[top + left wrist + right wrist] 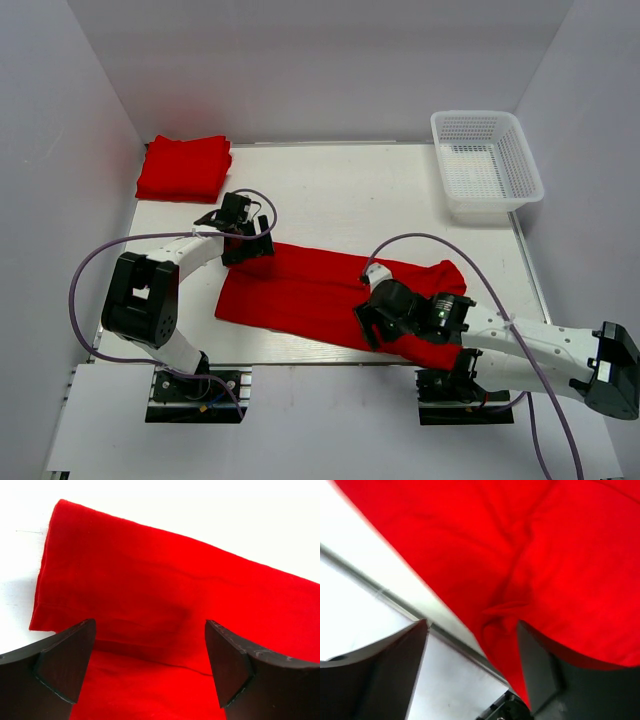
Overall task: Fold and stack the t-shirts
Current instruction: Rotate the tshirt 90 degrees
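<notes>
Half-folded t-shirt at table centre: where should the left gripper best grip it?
Probably the t-shirt by its left short end, coming from above: it lies flat as a long strip, and that end sits just under the open left gripper.

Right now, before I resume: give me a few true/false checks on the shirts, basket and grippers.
1. The basket holds a shirt. False: it is empty.
2. The left gripper is open over the left end of the flat shirt. True.
3. A folded red pile sits at the back left. True.
4. The pile touches the flat shirt. False: bare table shows between them.
5. The right gripper hangs over the basket. False: it is at the flat shirt's right end, by the near edge, with its fingers apart.
</notes>
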Motion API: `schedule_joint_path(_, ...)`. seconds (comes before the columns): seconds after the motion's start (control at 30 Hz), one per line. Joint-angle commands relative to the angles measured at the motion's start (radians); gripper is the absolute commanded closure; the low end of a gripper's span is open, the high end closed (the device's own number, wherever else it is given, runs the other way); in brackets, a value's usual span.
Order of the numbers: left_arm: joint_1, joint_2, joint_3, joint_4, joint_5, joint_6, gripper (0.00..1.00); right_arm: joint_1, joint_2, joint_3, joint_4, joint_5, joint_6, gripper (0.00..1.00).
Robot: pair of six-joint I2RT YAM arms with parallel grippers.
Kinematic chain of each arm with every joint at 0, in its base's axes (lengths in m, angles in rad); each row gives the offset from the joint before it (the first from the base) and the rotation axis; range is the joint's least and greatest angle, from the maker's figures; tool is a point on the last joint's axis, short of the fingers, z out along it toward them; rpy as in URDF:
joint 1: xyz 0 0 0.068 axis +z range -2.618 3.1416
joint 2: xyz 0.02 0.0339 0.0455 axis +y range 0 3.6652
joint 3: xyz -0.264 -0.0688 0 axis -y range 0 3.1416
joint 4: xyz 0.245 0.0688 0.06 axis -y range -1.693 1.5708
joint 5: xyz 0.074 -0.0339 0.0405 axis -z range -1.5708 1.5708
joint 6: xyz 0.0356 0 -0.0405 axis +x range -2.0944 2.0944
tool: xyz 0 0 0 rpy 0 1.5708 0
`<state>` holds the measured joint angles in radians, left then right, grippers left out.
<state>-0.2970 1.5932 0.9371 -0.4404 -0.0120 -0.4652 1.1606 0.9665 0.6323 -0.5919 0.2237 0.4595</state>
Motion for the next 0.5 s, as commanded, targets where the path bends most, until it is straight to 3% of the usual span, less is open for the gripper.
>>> schedule_joint_path(0.0,-0.004,-0.041,-0.008,0.000,-0.019,-0.006,0.00,-0.004,0.009,0.038,-0.020,0.170,0.109,0.20)
schedule_joint_path(0.13,-0.004,-0.041,-0.008,0.000,-0.028,-0.006,0.00,-0.007,0.067,0.076,-0.109,0.272,0.220,0.17)
schedule_joint_path(0.17,-0.004,-0.041,-0.008,0.000,-0.028,-0.006,0.00,-0.009,0.077,0.075,-0.117,0.276,0.234,0.21)
schedule_joint_path(0.3,-0.004,-0.041,0.002,-0.009,-0.028,-0.006,0.00,-0.013,0.113,0.067,-0.083,0.212,0.232,0.57)
schedule_joint_path(0.47,-0.004,-0.041,0.002,-0.018,-0.037,-0.006,0.00,-0.012,0.166,0.079,-0.048,0.151,0.223,0.74)
